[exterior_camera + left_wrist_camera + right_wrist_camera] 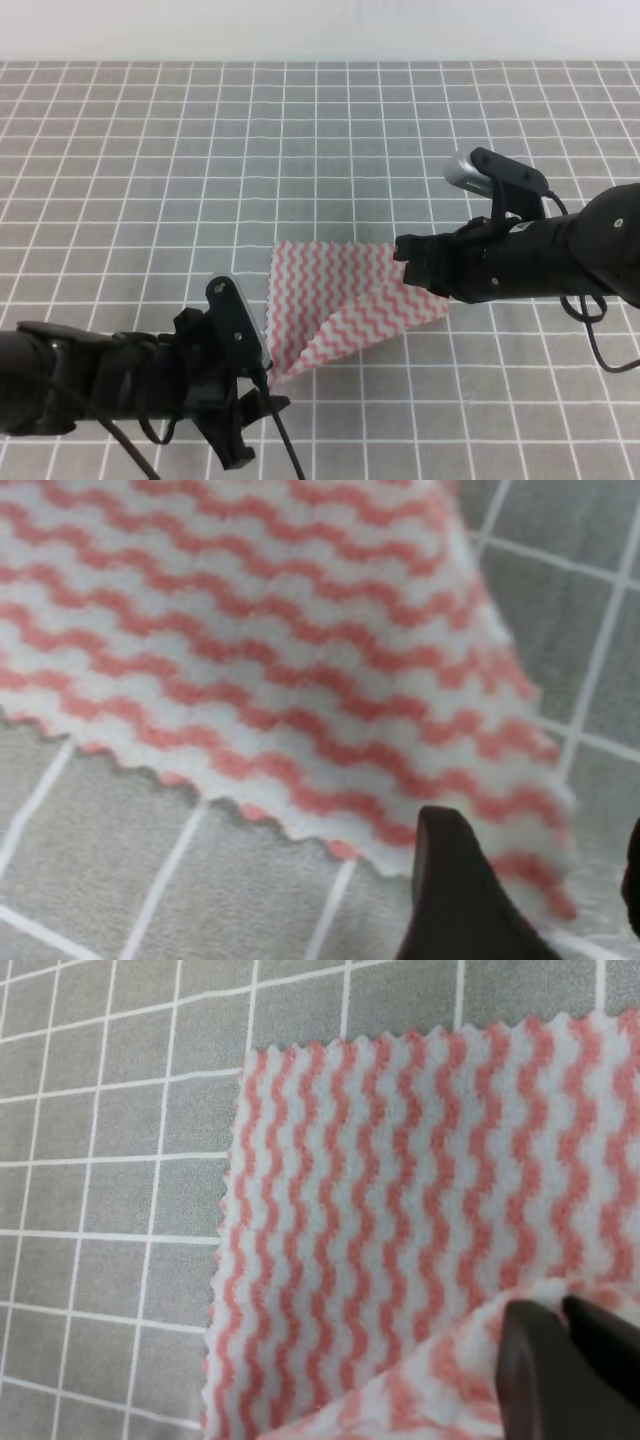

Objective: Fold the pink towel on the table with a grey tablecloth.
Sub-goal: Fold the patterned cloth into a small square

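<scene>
The pink towel (340, 290) lies on the table with a grey tablecloth (150, 150), its zigzag stripes showing, creased and partly raised. My right gripper (403, 250) is shut on its far right corner, and in the right wrist view the two fingers (540, 1360) press together on a lifted fold of towel (400, 1180). My left gripper (268, 378) is at the near left corner. In the left wrist view its fingers (450, 890) stand apart, with the towel (250, 630) corner between them.
Grey gridded cloth (100, 1160) surrounds the towel on all sides. The right arm's camera housing (500, 175) and its cable (600, 350) sit right of the towel. The left arm's body (90, 380) lies along the front left edge.
</scene>
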